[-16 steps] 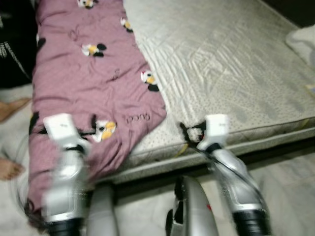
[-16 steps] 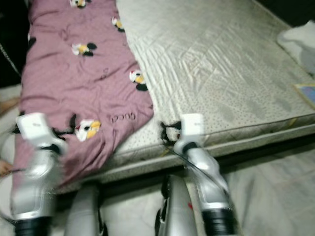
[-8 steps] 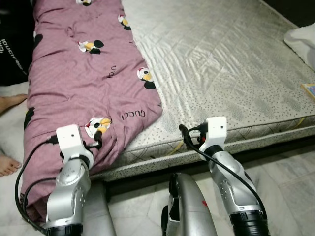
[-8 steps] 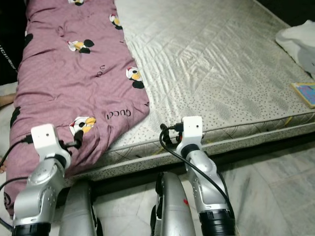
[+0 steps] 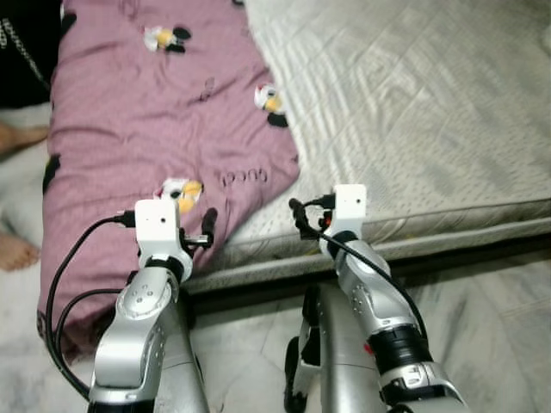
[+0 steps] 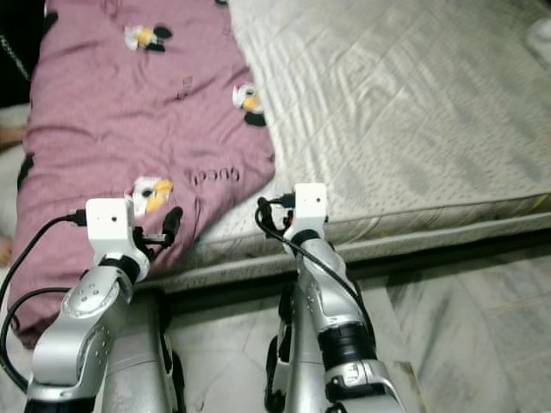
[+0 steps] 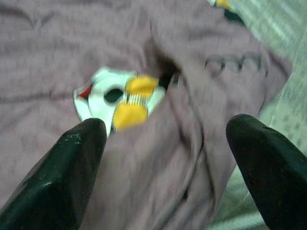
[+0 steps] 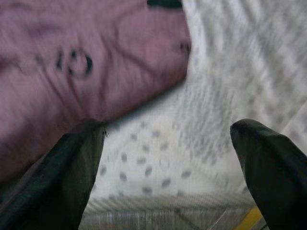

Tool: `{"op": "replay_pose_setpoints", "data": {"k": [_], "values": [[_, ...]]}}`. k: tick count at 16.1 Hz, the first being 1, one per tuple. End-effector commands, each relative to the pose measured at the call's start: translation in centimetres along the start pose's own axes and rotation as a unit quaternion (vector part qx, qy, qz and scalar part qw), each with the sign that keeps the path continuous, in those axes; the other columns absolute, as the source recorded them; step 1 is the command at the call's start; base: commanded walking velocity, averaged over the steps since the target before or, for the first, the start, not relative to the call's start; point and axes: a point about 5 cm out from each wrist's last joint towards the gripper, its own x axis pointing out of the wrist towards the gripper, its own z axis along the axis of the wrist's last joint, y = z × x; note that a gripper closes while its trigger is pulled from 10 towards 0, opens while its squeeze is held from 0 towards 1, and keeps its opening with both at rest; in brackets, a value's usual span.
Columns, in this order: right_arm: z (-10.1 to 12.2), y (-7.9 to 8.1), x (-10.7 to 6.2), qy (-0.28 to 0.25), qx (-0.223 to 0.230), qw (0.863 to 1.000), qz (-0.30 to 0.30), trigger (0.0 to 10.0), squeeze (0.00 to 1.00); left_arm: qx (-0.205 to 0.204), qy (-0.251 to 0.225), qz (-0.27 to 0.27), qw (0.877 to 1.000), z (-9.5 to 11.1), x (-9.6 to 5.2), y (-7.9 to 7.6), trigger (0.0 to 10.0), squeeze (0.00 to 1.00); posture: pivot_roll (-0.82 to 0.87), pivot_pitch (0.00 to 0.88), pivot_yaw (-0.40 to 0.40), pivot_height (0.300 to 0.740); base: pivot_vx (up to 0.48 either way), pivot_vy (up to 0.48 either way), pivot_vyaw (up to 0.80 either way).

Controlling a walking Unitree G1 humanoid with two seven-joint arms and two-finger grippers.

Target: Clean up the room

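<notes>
Blanket: we are seeing a mauve blanket (image 5: 146,112) lying along the left part of the mattress (image 5: 430,112); its near edge is hanging over the mattress's front edge toward the floor (image 5: 482,301). It is printed with cartoon duck figures and lettering.
Mattress: it is lying low on the pale marble floor, its grey quilted top bare to the right of the blanket.
Left gripper: we are holding the left gripper (image 7: 165,158) just over the blanket's near edge; its fingers (image 7: 72,163) are standing wide apart, gripping nothing, with a cartoon print (image 7: 117,98) showing between them.
Right gripper: we are holding the right gripper (image 8: 168,167) at the mattress's front edge, just beside the blanket's corner; its fingers (image 8: 72,172) are spread apart and holding nothing.
Person: bare feet (image 5: 17,249) are resting on the floor to the left of the blanket.
</notes>
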Motion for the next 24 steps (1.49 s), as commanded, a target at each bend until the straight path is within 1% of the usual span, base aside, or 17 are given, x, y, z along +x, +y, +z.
{"op": "replay_pose_setpoints", "data": {"k": [1,4,6,7,8,10,11,12,14,15,16,17,18,20,21,23,24], "values": [[-0.7,-0.9,-0.1,0.011,0.005,1.000,-0.019,10.0,0.00,0.004,0.007,-0.003,1.000,-0.3,-0.6,0.0,10.0,0.00,0.16,0.287,-0.086,0.517,0.000,0.000,0.00],[-1.0,-1.0,0.6,0.011,0.016,0.999,-0.031,10.0,0.00,0.020,0.005,0.019,1.000,-0.4,-1.1,0.7,10.0,0.00,0.17,0.283,-0.084,0.517,0.000,0.000,0.00],[-1.1,-0.7,0.9,0.011,0.020,0.999,-0.031,10.0,0.00,0.017,-0.003,0.021,1.000,-0.1,-1.3,0.9,10.0,0.00,0.17,0.279,-0.086,0.517,0.000,0.000,0.00],[-1.1,-0.7,1.1,0.010,0.019,0.999,-0.033,10.0,0.00,0.029,0.003,0.023,0.999,-0.3,-1.3,0.9,10.0,0.00,0.17,0.272,-0.086,0.517,0.000,0.000,0.00],[-0.7,-1.4,0.9,-0.004,0.008,0.999,-0.050,10.0,0.00,0.034,-0.002,0.037,0.999,-0.2,-1.2,1.2,10.0,0.00,0.16,0.264,-0.087,0.517,0.000,0.000,0.00],[-1.0,-2.7,0.4,-0.004,0.009,0.997,-0.074,10.0,0.00,0.037,-0.007,0.041,0.998,-0.2,-1.1,1.5,10.0,0.00,0.14,0.247,-0.087,0.517,0.000,0.000,0.00],[-1.4,-3.1,0.1,0.003,0.018,0.996,-0.082,10.0,0.00,0.040,-0.009,0.027,0.999,-0.2,-0.6,1.1,10.0,0.00,0.14,0.243,-0.089,0.517,0.000,0.000,0.00],[-1.3,-3.1,0.0,0.000,0.020,0.997,-0.081,10.0,0.00,0.045,-0.007,0.003,0.999,-0.2,0.1,0.4,10.0,0.00,0.13,0.240,-0.090,0.517,0.000,0.000,0.00],[-0.9,-2.7,0.0,-0.012,0.026,0.996,-0.079,10.0,0.00,0.070,0.031,-0.062,0.995,-1.2,1.4,-1.4,10.0,0.00,0.11,0.228,-0.080,0.517,0.000,0.000,0.00],[-0.6,-2.7,-0.2,-0.020,0.029,0.996,-0.080,10.0,0.00,0.069,0.052,-0.087,0.992,-1.8,1.6,-2.1,10.0,0.00,0.08,0.220,-0.074,0.517,0.000,0.000,0.00],[0.0,-3.2,-0.9,-0.035,0.025,0.995,-0.088,10.0,0.00,0.081,0.072,-0.124,0.986,-2.6,1.8,-3.4,10.0,0.00,0.05,0.213,-0.069,0.517,0.000,0.000,0.00],[0.4,-4.1,-1.9,-0.047,0.013,0.994,-0.101,10.0,0.00,0.088,0.054,-0.130,0.986,-2.3,2.0,-4.0,10.0,0.00,0.03,0.207,-0.065,0.517,0.000,0.000,0.00],[0.7,-5.1,-3.0,-0.055,0.001,0.992,-0.113,10.0,0.00,0.076,0.044,-0.131,0.987,-2.1,2.0,-4.4,10.0,0.00,0.01,0.205,-0.063,0.517,0.000,0.000,0.00],[0.6,-7.0,-5.3,-0.055,-0.023,0.989,-0.135,10.0,0.00,0.067,0.029,-0.115,0.991,-1.9,1.8,-4.1,10.0,0.00,0.00,0.203,-0.065,0.517,0.000,0.000,0.00],[0.5,-7.0,-5.6,-0.052,-0.036,0.989,-0.132,10.0,0.00,0.068,0.037,-0.113,0.991,-2.3,1.6,-3.9,10.0,0.00,-0.01,0.201,-0.067,0.517,0.000,0.000,0.00],[0.1,-6.9,-5.7,-0.047,-0.027,0.988,-0.148,10.0,0.00,0.074,0.043,-0.119,0.989,-2.7,1.7,-3.9,10.0,0.00,0.00,0.193,-0.064,0.517,0.000,0.000,0.00],[0.6,-6.5,-5.6,-0.057,-0.023,0.987,-0.149,10.0,0.00,0.075,0.044,-0.124,0.988,-2.7,1.9,-4.1,10.0,0.00,0.00,0.190,-0.061,0.517,0.000,0.000,0.00]]}}
